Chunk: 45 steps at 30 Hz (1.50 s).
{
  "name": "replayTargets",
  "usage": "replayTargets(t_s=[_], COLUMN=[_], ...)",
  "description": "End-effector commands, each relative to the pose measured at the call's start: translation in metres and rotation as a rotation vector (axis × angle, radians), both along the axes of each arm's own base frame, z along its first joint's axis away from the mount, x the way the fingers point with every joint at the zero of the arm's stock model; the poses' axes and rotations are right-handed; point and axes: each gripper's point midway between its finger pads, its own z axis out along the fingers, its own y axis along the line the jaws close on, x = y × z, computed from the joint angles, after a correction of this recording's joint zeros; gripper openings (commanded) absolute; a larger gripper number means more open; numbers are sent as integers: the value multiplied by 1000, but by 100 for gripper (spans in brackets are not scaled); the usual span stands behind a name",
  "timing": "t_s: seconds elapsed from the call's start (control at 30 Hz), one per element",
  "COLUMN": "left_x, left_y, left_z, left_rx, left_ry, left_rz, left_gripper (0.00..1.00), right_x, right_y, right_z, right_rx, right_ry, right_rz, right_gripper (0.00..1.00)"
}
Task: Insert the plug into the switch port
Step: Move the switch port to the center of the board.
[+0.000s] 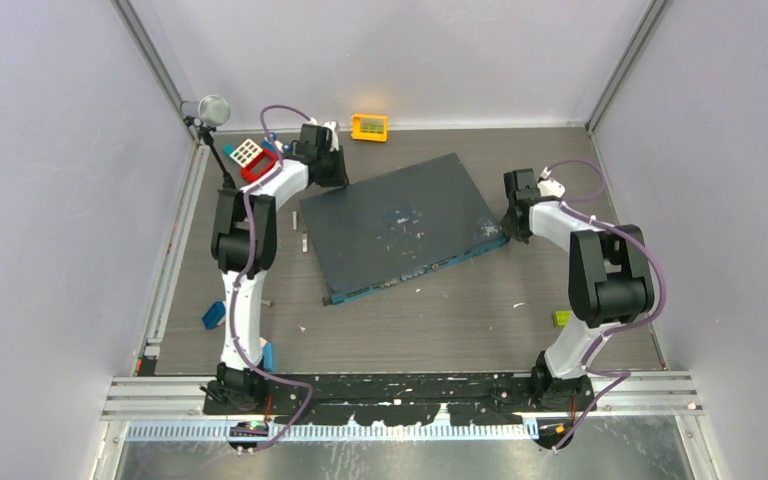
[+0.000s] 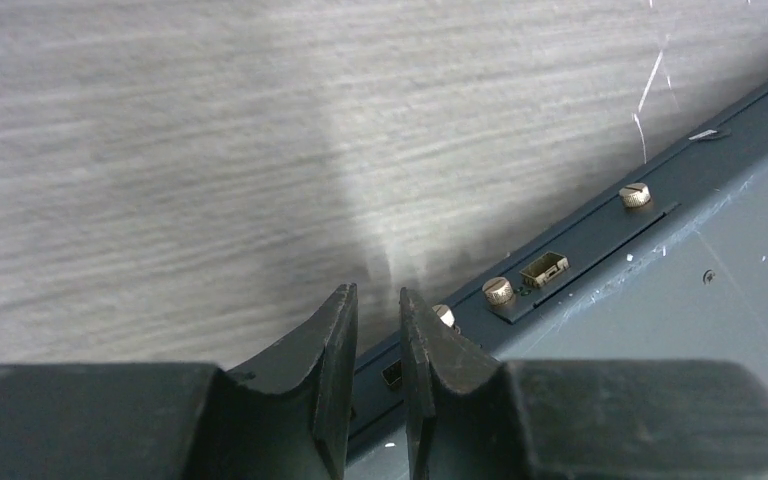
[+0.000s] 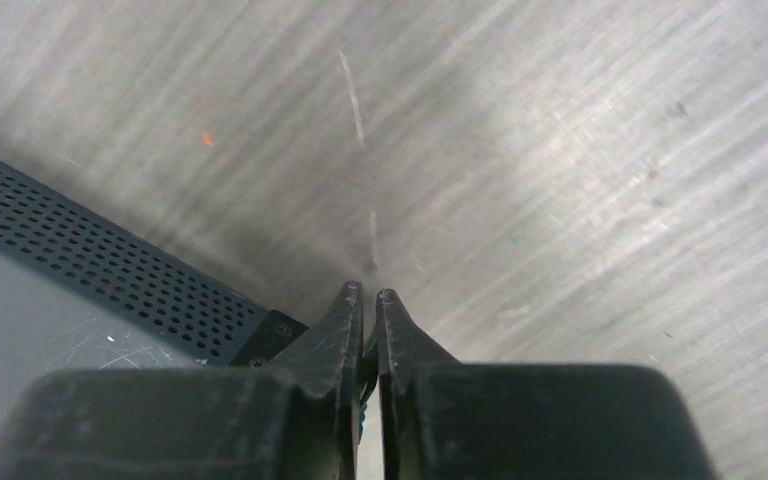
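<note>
The switch, a large flat dark-grey box [image 1: 400,220] with white scuffs, lies at an angle mid-table. The switch ports sit along its teal front face [image 1: 415,270], too small to tell apart. My left gripper [image 1: 328,172] is at the box's back left corner. In the left wrist view its jaws [image 2: 378,290] stand a narrow gap apart over the box's rear face [image 2: 600,235], with nothing between them. My right gripper [image 1: 512,228] is at the box's right front corner. Its jaws [image 3: 367,290] are nearly shut, with nothing clearly held between them, beside the corner bracket [image 3: 272,335]. The plug is out of view.
A small orange-yellow box [image 1: 369,127] stands by the back wall. A red, white and teal object [image 1: 252,158] and a stand with a grey cylinder [image 1: 208,110] are at the back left. A blue piece [image 1: 213,315] and a green piece [image 1: 562,318] lie near the arms.
</note>
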Motion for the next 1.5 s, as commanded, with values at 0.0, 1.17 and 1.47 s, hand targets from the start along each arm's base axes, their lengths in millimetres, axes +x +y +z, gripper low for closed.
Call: replayTargets(t_s=[0.0,1.17,1.47], left_x=[-98,-111,-105], left_y=[-24,152,127], left_z=[-56,42,18], left_rx=[51,238,155], left_ry=[334,-51,-25], left_rz=[-107,501,386], left_gripper=[25,41,41], right_x=[-21,-78,-78], right_y=[-4,20,22], right_z=[28,133,129], right_rx=[-48,59,65], right_ry=[11,-215,-204], right_rz=[27,246,255], right_gripper=[14,48,47])
